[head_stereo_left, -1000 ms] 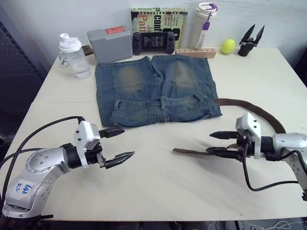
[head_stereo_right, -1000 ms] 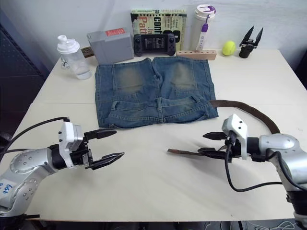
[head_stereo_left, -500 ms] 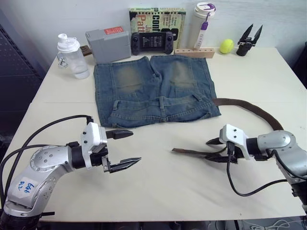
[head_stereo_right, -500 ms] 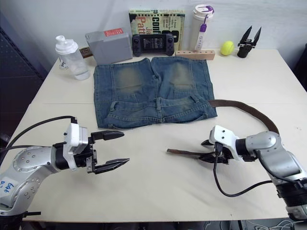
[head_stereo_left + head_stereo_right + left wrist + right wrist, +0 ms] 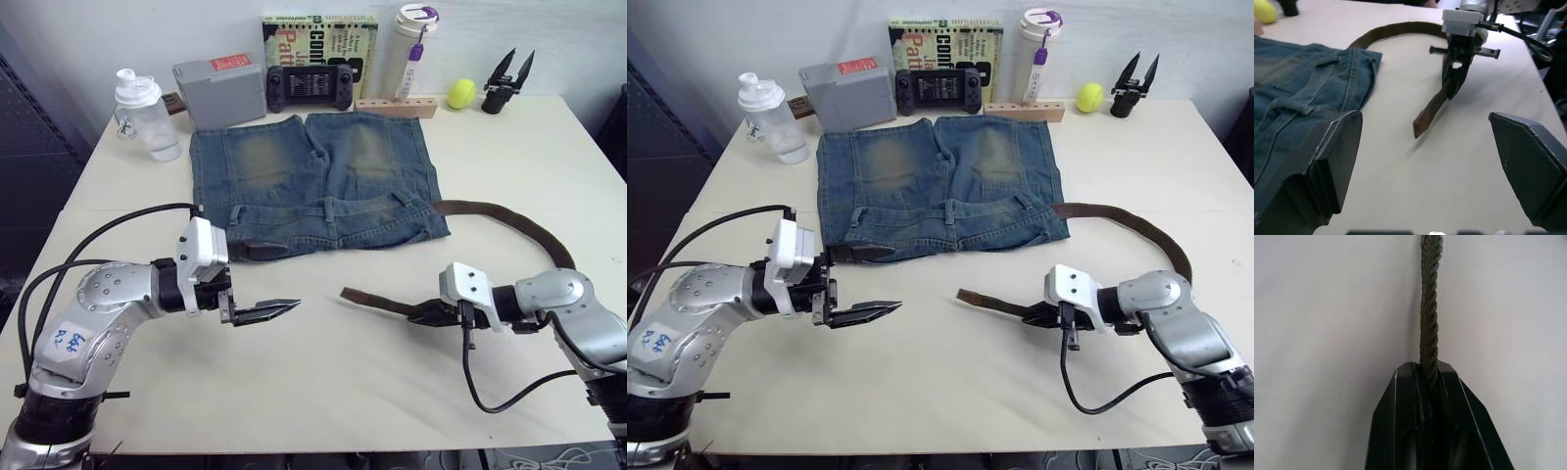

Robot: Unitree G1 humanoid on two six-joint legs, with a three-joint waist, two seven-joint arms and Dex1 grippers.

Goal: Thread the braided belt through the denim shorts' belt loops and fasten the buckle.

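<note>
Item: denim shorts [image 5: 318,181], lying flat beyond both pincers, waistband toward them. Belt loops [image 5: 331,209] all empty, as far as can be seen; threading not begun, fastening not begun.

Item: braided belt [image 5: 519,223]. It runs from the shorts' right edge in a wide arc out behind the right pincer, then into it. Buckle not made out.

Item: right pincer [image 5: 429,313], fingers clamped flat on the belt a little back from its plain tip [image 5: 1421,126], which juts free toward the left pincer (tip looks lifted just off the table [image 5: 323,392]).

Item: left pincer [image 5: 265,281], fingers spread wide, holding nothing; one finger touches or overlaps the waistband's left corner, the other hangs over bare table.

Room: open tabletop between the pincers and on their near side. Beyond the shorts, a row of clutter [image 5: 313,69] lines the far edge, well apart from both.
</note>
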